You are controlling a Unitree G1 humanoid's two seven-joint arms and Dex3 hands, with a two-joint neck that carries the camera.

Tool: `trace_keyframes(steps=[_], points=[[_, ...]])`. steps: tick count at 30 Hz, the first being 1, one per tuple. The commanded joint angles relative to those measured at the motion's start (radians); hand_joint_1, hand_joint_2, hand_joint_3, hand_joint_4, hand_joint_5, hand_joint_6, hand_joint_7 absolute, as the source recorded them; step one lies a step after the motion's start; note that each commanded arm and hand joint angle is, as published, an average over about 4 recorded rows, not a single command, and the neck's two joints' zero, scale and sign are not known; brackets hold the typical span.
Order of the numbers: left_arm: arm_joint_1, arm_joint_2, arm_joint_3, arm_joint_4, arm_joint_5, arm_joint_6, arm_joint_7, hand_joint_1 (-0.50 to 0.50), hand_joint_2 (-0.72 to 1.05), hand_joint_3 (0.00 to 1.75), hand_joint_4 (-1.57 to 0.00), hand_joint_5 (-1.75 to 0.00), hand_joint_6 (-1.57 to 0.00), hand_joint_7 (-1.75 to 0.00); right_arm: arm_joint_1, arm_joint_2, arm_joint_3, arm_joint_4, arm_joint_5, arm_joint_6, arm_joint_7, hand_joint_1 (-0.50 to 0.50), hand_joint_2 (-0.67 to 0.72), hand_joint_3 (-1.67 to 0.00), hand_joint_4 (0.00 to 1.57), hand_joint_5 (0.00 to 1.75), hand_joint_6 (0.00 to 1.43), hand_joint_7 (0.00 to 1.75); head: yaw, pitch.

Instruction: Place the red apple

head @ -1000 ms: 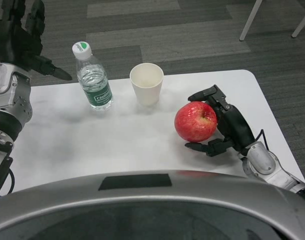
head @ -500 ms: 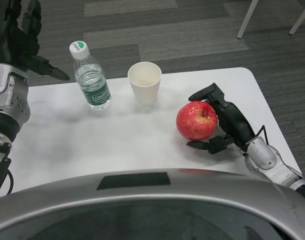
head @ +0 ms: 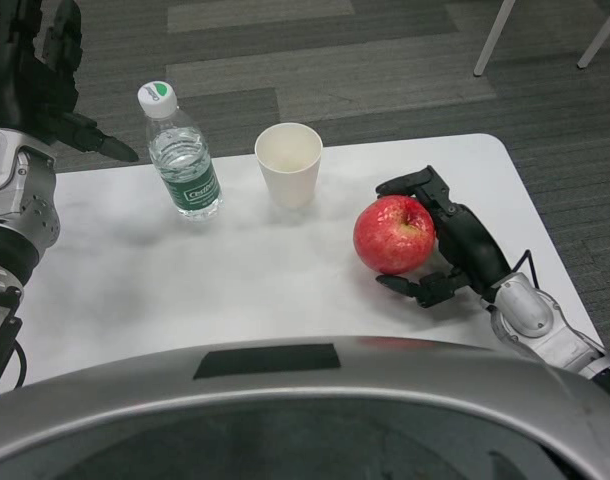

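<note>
The red apple (head: 393,234) sits at the right of the white table (head: 235,280), its base at the table top. My right hand (head: 453,243) cups it from the right: the upper fingers (head: 413,184) curl over its top and the thumb (head: 410,287) reaches under its near side. My left hand (head: 33,85) is raised at the far left beyond the table's back edge. Its fingers are spread and hold nothing.
A clear water bottle (head: 183,155) with a green label and white cap stands at the back left. A white paper cup (head: 289,164) stands upright to its right, left of the apple. The table's right edge lies just beyond my right forearm (head: 540,325).
The whole picture shifted a little, so the camera moved. The apple has edged slightly right and back with my right hand still around it. The left hand has stayed where it was.
</note>
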State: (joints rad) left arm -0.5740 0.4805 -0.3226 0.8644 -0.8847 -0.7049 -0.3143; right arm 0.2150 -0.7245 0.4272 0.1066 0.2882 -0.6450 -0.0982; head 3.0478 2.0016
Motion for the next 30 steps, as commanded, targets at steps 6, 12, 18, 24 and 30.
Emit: trace_keyframes(steps=[6, 12, 18, 24, 30], points=[[0.013, 0.012, 0.004, 0.006, -0.003, 0.004, 0.004, -0.50, -0.28, 0.07, 0.00, -0.08, 0.00, -0.07, 0.005, 0.005, -0.011, 0.002, 0.000, 0.008, 0.013, -0.42, -0.48, -0.79, 0.00, 0.00, 0.00, 0.44, -0.002, -0.002], [0.012, 0.012, 0.004, 0.007, -0.003, 0.004, 0.004, -0.50, -0.28, 0.07, 0.00, -0.10, 0.00, -0.07, 0.006, 0.007, -0.017, 0.004, 0.000, 0.008, 0.020, -0.46, -0.41, -0.59, 0.00, 0.00, 0.00, 0.42, -0.003, -0.004], [0.013, 0.012, 0.002, 0.006, -0.002, 0.004, 0.004, -0.50, -0.28, 0.02, 0.00, -0.03, 0.00, -0.07, 0.006, 0.006, -0.021, 0.004, 0.000, 0.008, 0.027, -0.46, -0.35, -0.44, 0.00, 0.00, 0.00, 0.42, -0.003, -0.006], [0.014, 0.012, 0.002, 0.005, -0.002, 0.004, 0.004, -0.50, -0.28, 0.09, 0.00, 0.00, 0.00, -0.07, 0.009, 0.005, -0.028, 0.007, -0.005, 0.008, 0.034, -0.46, -0.19, -0.20, 0.00, 0.00, 0.00, 0.35, -0.003, -0.006], [0.015, 0.012, 0.002, 0.004, -0.003, 0.004, 0.004, -0.50, -0.28, 0.02, 0.00, -0.08, 0.00, -0.07, 0.010, 0.005, -0.034, 0.007, -0.010, 0.008, 0.037, -0.46, 0.12, -0.06, 0.00, 0.00, 0.00, 0.28, -0.001, -0.004]])
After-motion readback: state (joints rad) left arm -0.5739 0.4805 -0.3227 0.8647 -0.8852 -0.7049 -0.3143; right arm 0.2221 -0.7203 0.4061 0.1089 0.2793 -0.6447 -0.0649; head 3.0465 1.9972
